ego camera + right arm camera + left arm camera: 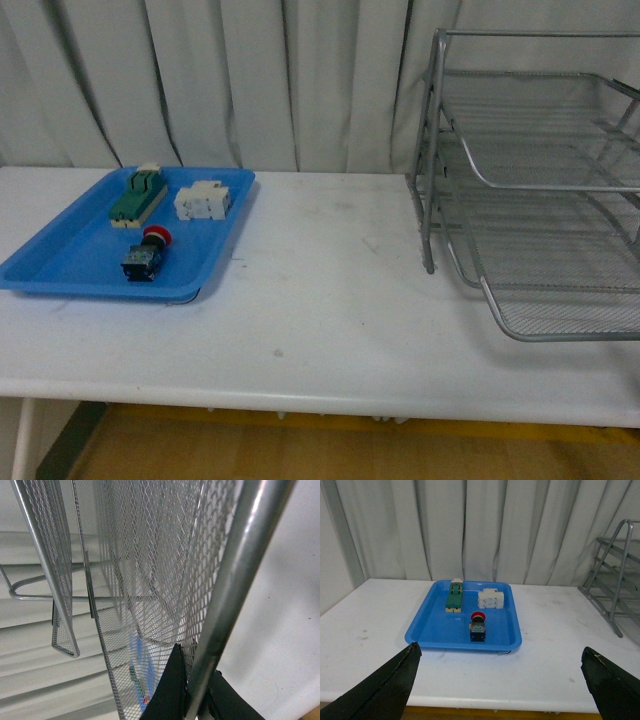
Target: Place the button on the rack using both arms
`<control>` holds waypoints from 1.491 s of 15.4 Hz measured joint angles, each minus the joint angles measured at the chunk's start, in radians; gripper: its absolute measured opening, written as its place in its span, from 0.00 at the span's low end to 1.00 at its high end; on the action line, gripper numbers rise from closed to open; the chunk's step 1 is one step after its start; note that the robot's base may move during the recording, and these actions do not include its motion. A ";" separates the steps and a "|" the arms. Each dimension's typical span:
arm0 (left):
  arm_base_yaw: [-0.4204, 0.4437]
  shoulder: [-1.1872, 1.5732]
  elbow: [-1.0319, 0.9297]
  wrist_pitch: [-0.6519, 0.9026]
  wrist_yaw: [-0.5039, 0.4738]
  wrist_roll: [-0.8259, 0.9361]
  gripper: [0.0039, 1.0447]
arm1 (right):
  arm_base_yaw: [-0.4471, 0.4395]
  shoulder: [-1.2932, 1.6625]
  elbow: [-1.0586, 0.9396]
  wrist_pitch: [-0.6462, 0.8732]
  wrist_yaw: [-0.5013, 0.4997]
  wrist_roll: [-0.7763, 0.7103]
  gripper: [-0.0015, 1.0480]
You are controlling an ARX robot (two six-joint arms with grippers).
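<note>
One button (pixel 146 255), three-tray rack (pixel 560 187); left claw (pixel 500 651) wide, empty; right claw (pixel 196 672) clamps rack rim

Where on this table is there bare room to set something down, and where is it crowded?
Widest free patch: the bare table between the blue tray and the rack, plus the strip in front of both. The rack's mesh trays look empty. Crowded: inside the blue tray, where the green-and-cream block, white terminal block and button cluster.
</note>
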 joint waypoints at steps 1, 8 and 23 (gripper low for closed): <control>0.000 0.000 0.000 0.000 0.000 0.000 0.94 | -0.001 -0.003 -0.001 -0.002 0.000 0.000 0.04; 0.000 0.000 0.000 0.000 0.000 0.000 0.94 | -0.026 -0.120 -0.105 -0.024 0.013 -0.089 0.94; 0.000 0.000 0.000 0.000 0.000 0.000 0.94 | -0.068 -1.870 -0.330 -1.181 0.076 -1.328 0.10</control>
